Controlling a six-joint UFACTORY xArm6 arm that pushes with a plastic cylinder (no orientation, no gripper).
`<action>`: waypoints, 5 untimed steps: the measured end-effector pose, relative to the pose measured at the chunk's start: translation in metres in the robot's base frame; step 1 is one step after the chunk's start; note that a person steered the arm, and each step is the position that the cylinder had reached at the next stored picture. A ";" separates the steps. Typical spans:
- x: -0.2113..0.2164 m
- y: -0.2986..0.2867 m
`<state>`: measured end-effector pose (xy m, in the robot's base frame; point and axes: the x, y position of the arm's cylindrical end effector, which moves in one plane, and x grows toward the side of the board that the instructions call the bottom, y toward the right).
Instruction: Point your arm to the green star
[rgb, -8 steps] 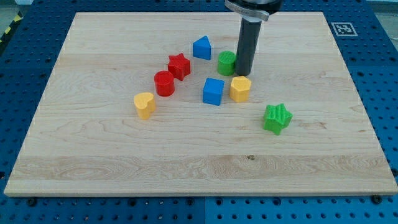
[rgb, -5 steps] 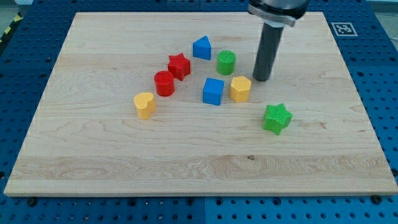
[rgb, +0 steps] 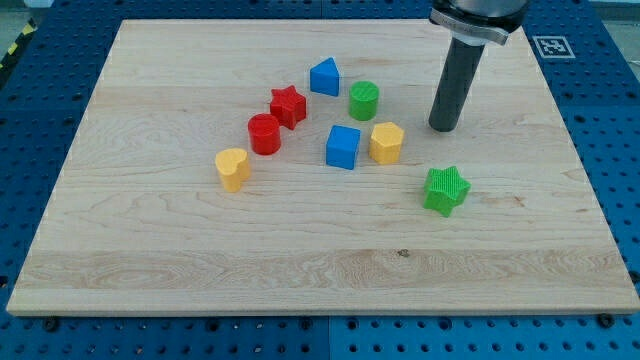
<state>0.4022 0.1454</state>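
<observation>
While the blocks are seen in the same spots as a moment ago, my tip (rgb: 443, 129) has been moved toward the view's right, away from the green cylinder (rgb: 364, 100) it stood beside before. It is now set down on the wooden board (rgb: 150, 260), to the right of the yellow hexagon block (rgb: 386, 142) and just above the green star (rgb: 445, 190), with a gap left between them. No jaws are carried by the rod, so nothing is held. The green star is found low on the right, apart from the other blocks. Also seen are a blue cube (rgb: 343, 146), a blue triangle block (rgb: 324, 76), a red star (rgb: 288, 106), a red cylinder (rgb: 264, 133) and a yellow heart (rgb: 232, 168).
</observation>
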 end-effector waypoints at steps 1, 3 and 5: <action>0.013 0.010; 0.051 0.012; 0.056 0.029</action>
<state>0.4586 0.1746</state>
